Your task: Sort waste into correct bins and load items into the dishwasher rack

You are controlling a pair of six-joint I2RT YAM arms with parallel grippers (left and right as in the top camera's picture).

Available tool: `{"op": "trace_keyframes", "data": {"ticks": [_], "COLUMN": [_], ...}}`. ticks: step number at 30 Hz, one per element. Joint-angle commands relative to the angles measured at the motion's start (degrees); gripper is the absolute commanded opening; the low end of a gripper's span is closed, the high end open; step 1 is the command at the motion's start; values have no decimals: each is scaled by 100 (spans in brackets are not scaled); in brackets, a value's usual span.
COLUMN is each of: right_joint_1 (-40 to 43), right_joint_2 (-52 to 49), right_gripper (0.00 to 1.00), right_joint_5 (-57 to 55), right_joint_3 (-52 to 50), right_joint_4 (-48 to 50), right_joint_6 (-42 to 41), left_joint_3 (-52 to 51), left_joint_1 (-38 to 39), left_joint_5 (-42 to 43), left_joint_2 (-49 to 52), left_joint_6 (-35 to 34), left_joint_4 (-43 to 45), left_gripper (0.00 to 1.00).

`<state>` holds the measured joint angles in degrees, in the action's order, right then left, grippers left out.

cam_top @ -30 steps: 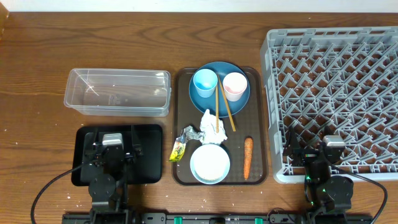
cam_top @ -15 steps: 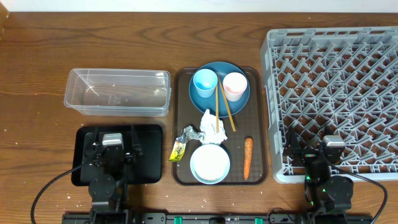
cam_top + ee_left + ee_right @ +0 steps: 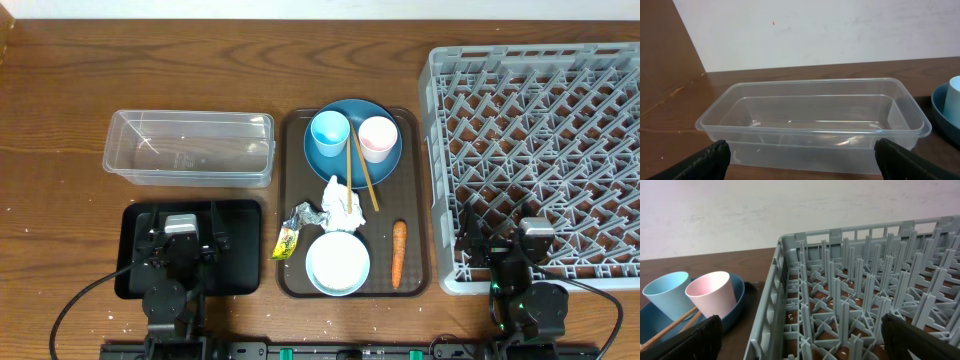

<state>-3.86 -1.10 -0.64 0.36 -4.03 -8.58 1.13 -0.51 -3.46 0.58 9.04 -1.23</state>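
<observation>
On the brown serving tray sit a dark-blue plate with a light-blue cup, a pink cup and chopsticks. Nearer lie a white tissue, a silver-and-yellow wrapper, a white bowl and a carrot. The clear tub and black tray stand to the left, the grey rack to the right. My left gripper hangs open over the black tray, facing the tub. My right gripper is open over the rack's near-left corner.
White grains speckle the wood under the rack's lattice. In the right wrist view the pink cup and light-blue cup stand just left of the rack wall. A white wall runs behind the table.
</observation>
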Motion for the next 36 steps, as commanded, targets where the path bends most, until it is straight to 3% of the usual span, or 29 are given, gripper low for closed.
{"op": "trace_keyframes", "data": {"ticks": [1,33,36], "right_joint_1": [-179,-179,-179], "right_joint_2": [-2,-2,-2], "right_gripper": [99,99,99], "right_joint_5": [2,2,2], "right_joint_3": [-4,-4,-7], "right_joint_4": [-24,-24,-24], "right_joint_6": [-61,-61,-61], "left_joint_3": [-90,-90,-90], "left_joint_1": [33,33,33], "left_joint_5": [-214,-212,271], "left_joint_2": [-35,-35,-35], "left_joint_6": [35,35,-219], "left_joint_4": [-245,-240,-282], "left_gripper": [95,94,94]}}
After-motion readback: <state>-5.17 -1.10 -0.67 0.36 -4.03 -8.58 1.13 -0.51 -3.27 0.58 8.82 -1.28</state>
